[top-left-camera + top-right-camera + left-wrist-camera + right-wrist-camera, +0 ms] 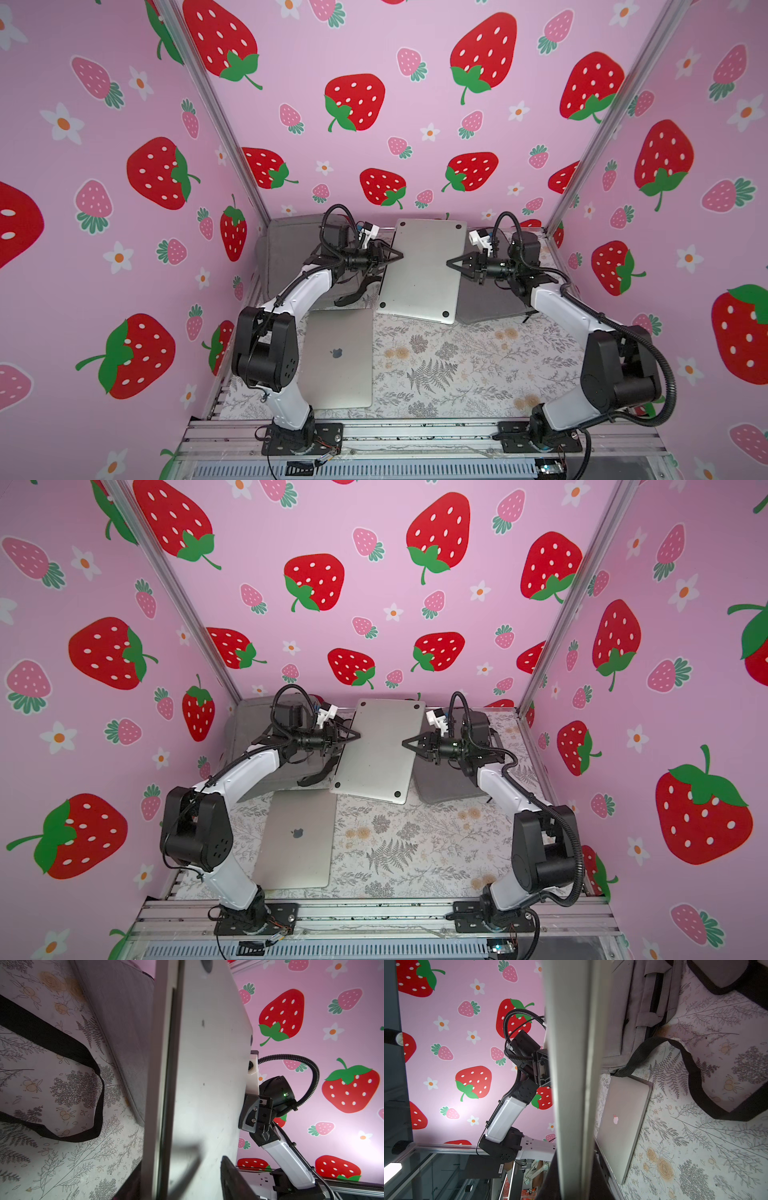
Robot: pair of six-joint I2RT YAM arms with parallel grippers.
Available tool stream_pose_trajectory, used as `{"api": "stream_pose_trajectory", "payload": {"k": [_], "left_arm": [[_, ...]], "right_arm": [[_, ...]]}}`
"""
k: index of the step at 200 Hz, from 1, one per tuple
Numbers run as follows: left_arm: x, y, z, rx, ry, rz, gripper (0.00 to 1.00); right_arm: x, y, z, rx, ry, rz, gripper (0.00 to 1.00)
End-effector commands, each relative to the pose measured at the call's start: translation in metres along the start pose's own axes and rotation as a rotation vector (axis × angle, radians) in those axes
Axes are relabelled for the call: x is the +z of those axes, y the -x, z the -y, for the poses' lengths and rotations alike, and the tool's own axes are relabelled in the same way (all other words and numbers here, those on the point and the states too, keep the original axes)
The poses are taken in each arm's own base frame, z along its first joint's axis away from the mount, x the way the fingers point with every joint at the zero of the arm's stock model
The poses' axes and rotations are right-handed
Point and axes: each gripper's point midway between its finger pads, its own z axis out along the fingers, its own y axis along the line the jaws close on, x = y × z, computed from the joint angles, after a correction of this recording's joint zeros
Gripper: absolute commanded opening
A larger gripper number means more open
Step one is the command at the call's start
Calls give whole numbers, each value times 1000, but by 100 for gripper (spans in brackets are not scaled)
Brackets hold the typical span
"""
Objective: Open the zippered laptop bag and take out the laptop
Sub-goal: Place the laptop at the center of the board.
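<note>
The task is judged to be nearly finished. The laptop (422, 270) is already out and is carried in the air, underside up, between the two arms. It hangs tilted above the gap between the grey bag (291, 249) at the rear left and the other bag (486, 303) on the right. Which of them it came from cannot be told. What is left, by this reading, is setting it down on the bench (478, 365) and letting go.

The right end effector (449, 262) is clenched on the laptop's right edge. The left end effector (400, 254) straddles the opposite edge, but whether it is pressing or slack cannot be told.

A second laptop (338, 357) lies lid up on the bench beside the left arm, its far edge just beside the bag.

In both top views the four rubber feet (397, 793) are seen, and the two end effectors are seen to meet the laptop from opposite sides. Its height above the bench is not given there. That is supplied by the wrist views, where the laptop is seen edge-on with the bench well below it. In the left wrist view a black strap (62, 1051) is seen looped on the bench. Only in the right wrist view is a dark slot seen along the bag (633, 1012), possibly its open mouth.
</note>
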Motion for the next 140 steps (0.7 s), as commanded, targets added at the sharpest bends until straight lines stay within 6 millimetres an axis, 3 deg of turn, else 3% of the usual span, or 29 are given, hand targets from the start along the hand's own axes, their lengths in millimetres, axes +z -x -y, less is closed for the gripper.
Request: {"api": "stream_pose_trajectory", "payload": {"k": [1, 32, 60, 140], "left_arm": [[-7, -21, 57, 116, -165, -85, 51], [-10, -28, 79, 153, -218, -101, 49], [-14, -27, 90, 166, -232, -81, 37], [-28, -13, 100, 167, -200, 0, 7]], "right_arm": [[0, 12, -50, -160, 114, 3, 0], [2, 19, -49, -133, 145, 21, 0], [2, 21, -43, -122, 136, 32, 0], [-3, 11, 12, -41, 41, 68, 0]]}}
